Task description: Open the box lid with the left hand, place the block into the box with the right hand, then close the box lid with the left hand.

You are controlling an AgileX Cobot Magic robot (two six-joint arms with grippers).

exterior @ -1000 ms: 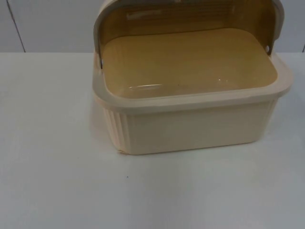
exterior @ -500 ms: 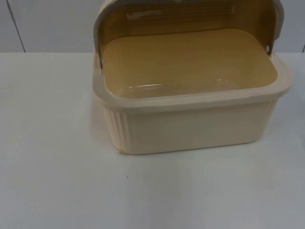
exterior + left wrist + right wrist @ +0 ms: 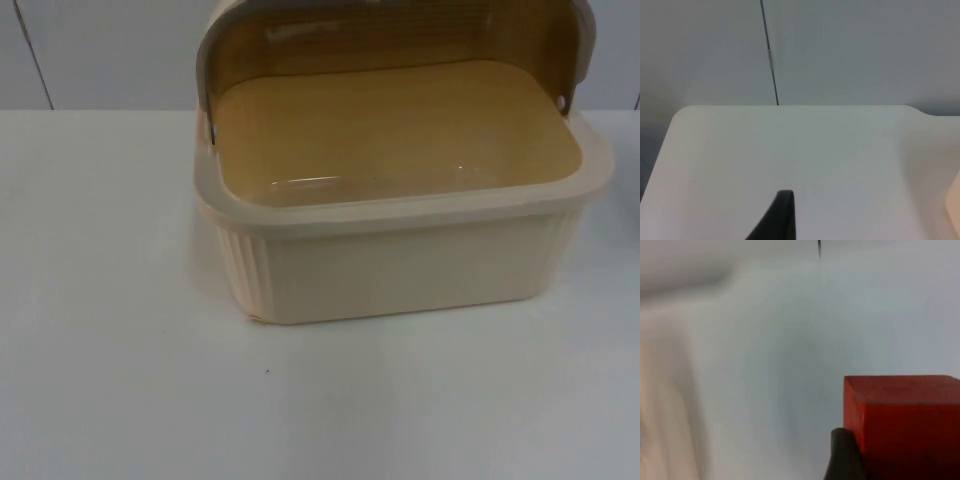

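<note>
Fingers of the right gripper point(image 3: 875, 460) pinch a red block point(image 3: 905, 425) above the white table point(image 3: 120, 300), ready for delivery. At twelve o'clock on the table the beige box point(image 3: 400, 270) stands, lid point(image 3: 390, 30) raised. Whether the waiting left gripper point(image 3: 782, 220) is spread, I cannot tell.

My top cam looked down and forward, close on the open box point(image 3: 400, 200), partition wall point(image 3: 100, 50) behind. Left wrist cam faced across the bare table point(image 3: 790, 150) toward that wall, box edge shared with top. Right wrist cam sat tight against the red block point(image 3: 905, 425).
</note>
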